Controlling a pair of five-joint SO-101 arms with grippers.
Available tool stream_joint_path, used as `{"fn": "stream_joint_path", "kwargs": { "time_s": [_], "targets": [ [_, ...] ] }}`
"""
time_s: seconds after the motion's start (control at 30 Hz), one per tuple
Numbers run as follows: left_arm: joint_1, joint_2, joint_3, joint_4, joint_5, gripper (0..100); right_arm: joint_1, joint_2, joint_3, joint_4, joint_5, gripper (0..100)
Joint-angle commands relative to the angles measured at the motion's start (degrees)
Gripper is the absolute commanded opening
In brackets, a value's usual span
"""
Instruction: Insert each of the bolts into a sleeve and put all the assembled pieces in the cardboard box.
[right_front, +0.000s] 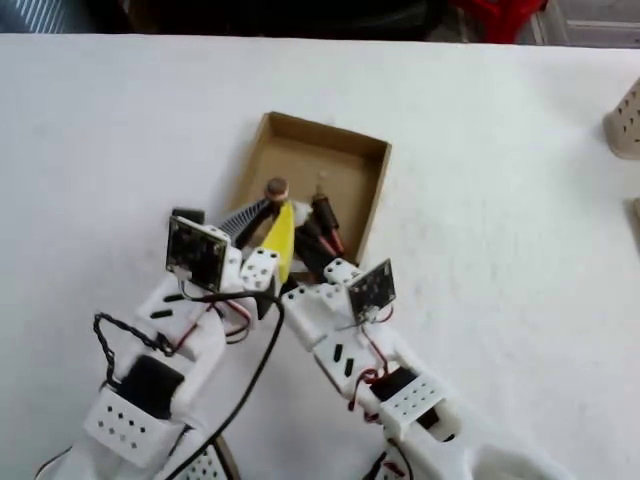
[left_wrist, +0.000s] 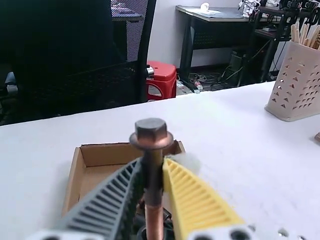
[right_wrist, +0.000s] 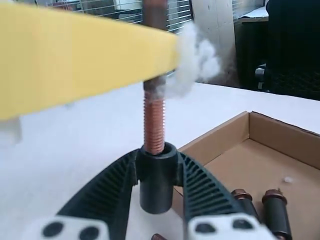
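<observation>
Two arms are showing: left arm (right_front: 150, 340) at lower left, right arm (right_front: 400, 385) at lower right. One box (right_front: 300, 150) is sitting at centre, holding two sleeved bolts (right_wrist: 242, 199) (right_wrist: 274, 204). One bolt (left_wrist: 150, 150) and one sleeve (right_wrist: 157, 175) are being held.

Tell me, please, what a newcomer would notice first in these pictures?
First the copper bolt, upright in the left gripper, its threaded end in the black sleeve that the right gripper holds. Next, the cardboard box beside them, with assembled pieces inside.

Bolt (left_wrist: 151, 160): coppery metal, dull sheen, threaded shank. Sleeve (right_wrist: 157, 180): smooth matt black, plastic-looking. Cardboard box (right_front: 300, 160): plain brown, matt. Counter (right_front: 500, 150): white, matt.
</observation>
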Motion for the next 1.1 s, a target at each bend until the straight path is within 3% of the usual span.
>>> {"fn": "stream_joint_path", "kwargs": {
  "time_s": [0.0, 0.27, 0.8, 1.07],
  "targets": [
    [0.7, -0.7, -0.7, -0.2, 0.0, 2, 0.3, -0.9, 0.4, -1.0, -0.3, 1.6],
    [0.7, -0.6, 1.5, -5.7, 0.1, 2, 0.3, -0.9, 0.4, -1.0, -0.3, 1.6],
    [2.2, -0.6, 3.1, -2.7, 0.1, 3, 0.3, -0.9, 0.4, -0.2, -0.3, 1.6],
    [0.8, -0.6, 3.1, 2.1, 0.1, 21, 0.4, -0.9, 0.4, 0.9, -0.3, 1.6]
  ]
}}
